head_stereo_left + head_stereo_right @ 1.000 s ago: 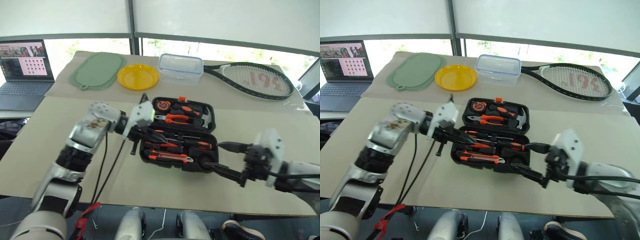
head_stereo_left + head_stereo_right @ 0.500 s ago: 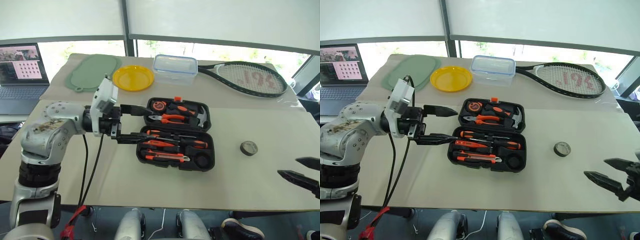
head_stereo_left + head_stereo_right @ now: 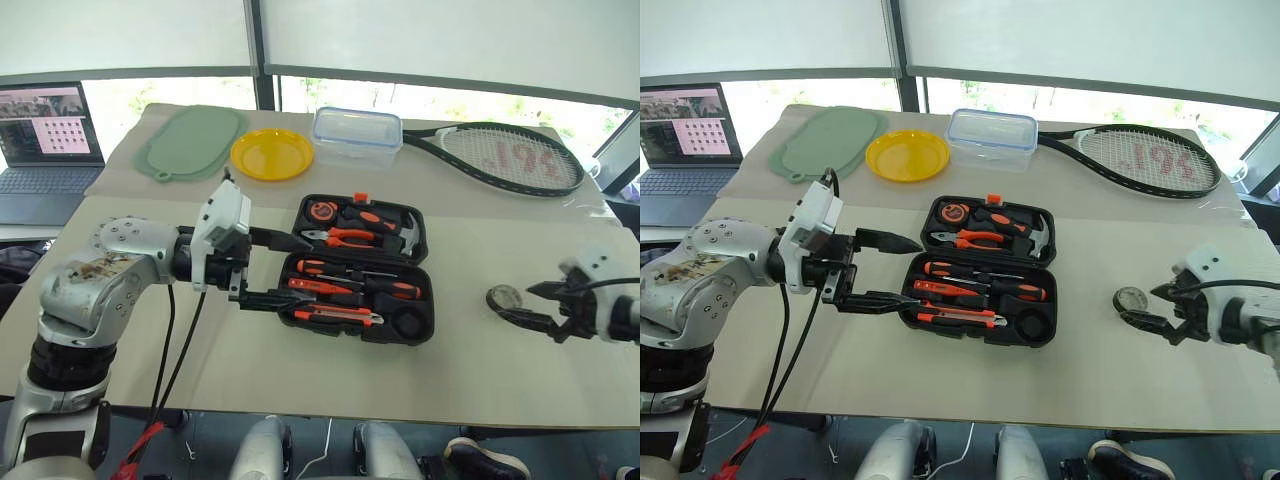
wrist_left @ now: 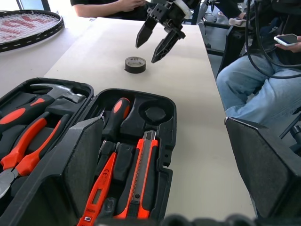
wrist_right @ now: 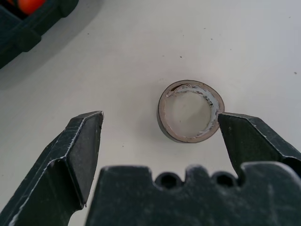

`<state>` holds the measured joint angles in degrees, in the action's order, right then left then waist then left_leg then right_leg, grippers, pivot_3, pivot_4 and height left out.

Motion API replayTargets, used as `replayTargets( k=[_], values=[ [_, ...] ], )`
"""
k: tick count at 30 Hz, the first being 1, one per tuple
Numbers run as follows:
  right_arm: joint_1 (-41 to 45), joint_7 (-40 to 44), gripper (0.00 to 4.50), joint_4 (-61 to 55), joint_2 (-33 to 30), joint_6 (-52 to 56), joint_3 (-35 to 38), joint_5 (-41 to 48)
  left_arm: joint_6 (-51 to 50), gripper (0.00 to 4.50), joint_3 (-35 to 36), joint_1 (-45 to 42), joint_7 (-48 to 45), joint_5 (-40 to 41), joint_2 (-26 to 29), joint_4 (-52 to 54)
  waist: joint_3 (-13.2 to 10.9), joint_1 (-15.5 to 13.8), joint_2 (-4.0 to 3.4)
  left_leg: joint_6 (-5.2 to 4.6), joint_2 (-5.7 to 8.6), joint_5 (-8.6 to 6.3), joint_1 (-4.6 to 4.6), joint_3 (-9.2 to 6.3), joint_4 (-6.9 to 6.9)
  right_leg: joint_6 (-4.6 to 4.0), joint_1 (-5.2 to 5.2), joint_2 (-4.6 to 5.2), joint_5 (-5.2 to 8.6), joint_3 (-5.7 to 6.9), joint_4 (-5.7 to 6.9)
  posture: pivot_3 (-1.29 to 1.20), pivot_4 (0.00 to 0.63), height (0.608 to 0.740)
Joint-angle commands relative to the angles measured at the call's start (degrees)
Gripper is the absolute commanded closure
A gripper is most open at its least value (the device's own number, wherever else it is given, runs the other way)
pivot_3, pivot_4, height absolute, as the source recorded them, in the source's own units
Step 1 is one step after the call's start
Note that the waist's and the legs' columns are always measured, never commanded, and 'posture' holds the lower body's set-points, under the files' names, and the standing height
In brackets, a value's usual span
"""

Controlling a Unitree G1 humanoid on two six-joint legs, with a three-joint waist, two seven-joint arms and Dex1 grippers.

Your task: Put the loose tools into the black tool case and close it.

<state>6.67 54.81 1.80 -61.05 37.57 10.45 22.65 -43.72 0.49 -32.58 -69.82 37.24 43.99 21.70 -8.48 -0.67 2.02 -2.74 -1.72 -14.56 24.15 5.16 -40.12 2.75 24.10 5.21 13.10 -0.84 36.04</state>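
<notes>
the tape roll [image 3: 503,298] lies flat on the counter [image 3: 330,370], well apart from the case [image 3: 355,265], out on the robot's right side. it is the one tool not in the case. the case lies open in the middle of the counter, lid back, with the orange and black tools in their slots. the round slot [image 4: 155,113] at the near right corner of the case looks free, and that is likely where the roll goes.

the right pincer [image 3: 535,305] is just beside the roll. its two fingers are wide apart and hold nothing. in the right wrist view the roll [image 5: 190,111] sits ahead between the fingers, but close to one finger [image 5: 256,136] and far from the other. so the roll is a bit off to one side of the pincer's middle. the roll is round with its hole facing up, so it has no long way to line up with.

the left pincer [image 3: 885,270] hangs at the left edge of the case, also wide open and empty. it is far from the roll, with the whole case in between.

the right arm is much nearer, so i think it should take the roll. it needs to slide a little sideways to center the roll, then go down and squeeze.
</notes>
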Motion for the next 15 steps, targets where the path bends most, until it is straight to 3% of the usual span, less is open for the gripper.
replayTargets(
  k=[1,7,15],
  values=[
    [1.65,0.32,0.0,1.86,0.83,-2.22,-1.26,-1.9,0.19,0.1,0.65,-0.86,0.64,1.22,1.01,1.1,0.0,-0.02,-0.01,0.0,0.0,0.0,0.0,0.0,0.01,0.0,0.01,-0.01,0.0,0.01,0.0,0.0,0.15,0.738],
    [3.84,0.2,0.0,4.63,3.28,-3.9,-4.56,-4.29,1.47,0.1,-0.26,-0.75,1.45,0.38,1.13,1.02,0.0,0.1,-0.01,0.0,-0.02,0.0,-0.01,0.01,0.0,0.0,0.01,-0.01,0.0,0.0,0.02,0.0,0.15,0.738],
    [6.55,-1.12,2.37,8.05,6.44,-7.05,-5.95,-7.4,2.8,0.0,-1.42,-1.42,2.13,-0.21,0.9,0.55,0.0,0.13,-0.01,0.01,-0.01,0.01,-0.03,0.03,-0.01,0.0,-0.02,-0.01,-0.01,0.0,0.02,0.0,0.15,0.738]
  ],
)
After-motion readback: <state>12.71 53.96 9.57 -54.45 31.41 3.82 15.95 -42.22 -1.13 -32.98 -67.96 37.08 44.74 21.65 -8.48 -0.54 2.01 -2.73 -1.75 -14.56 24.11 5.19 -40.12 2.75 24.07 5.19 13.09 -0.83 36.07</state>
